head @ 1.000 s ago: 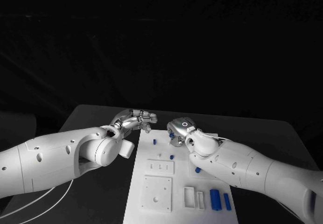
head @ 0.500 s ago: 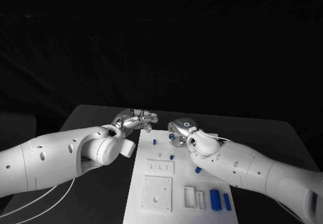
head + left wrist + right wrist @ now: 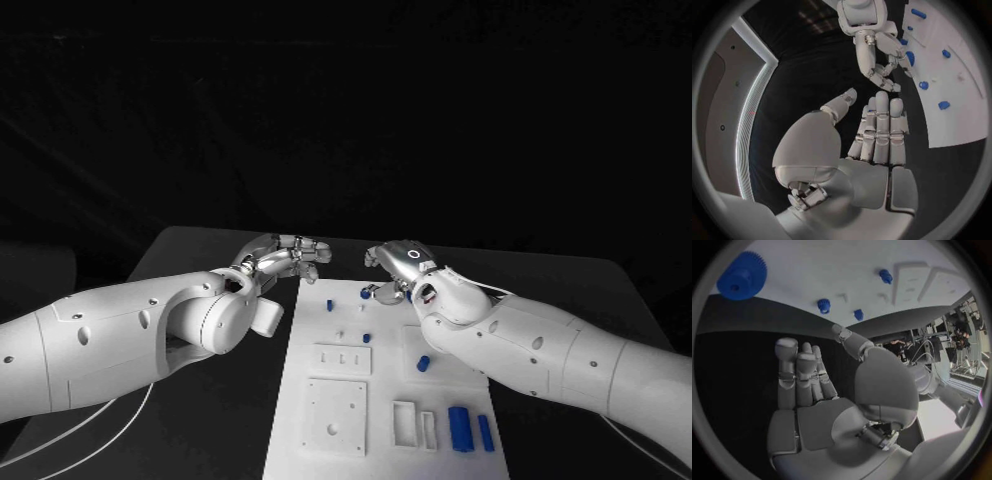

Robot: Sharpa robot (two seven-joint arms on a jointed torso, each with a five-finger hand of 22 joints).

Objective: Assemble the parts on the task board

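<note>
Task board (image 3: 382,390), white, mid-table with small blue parts (image 3: 460,426) on it; beyond its far end, left hand (image 3: 293,258) and right hand (image 3: 400,268) empty, fingers loosely spread.

right arm (image 3: 534,350) hides part of the task board (image 3: 329,420).

White task board (image 3: 378,385) with blue parts (image 3: 460,427), black table (image 3: 216,400), silver hands, white arms
</note>
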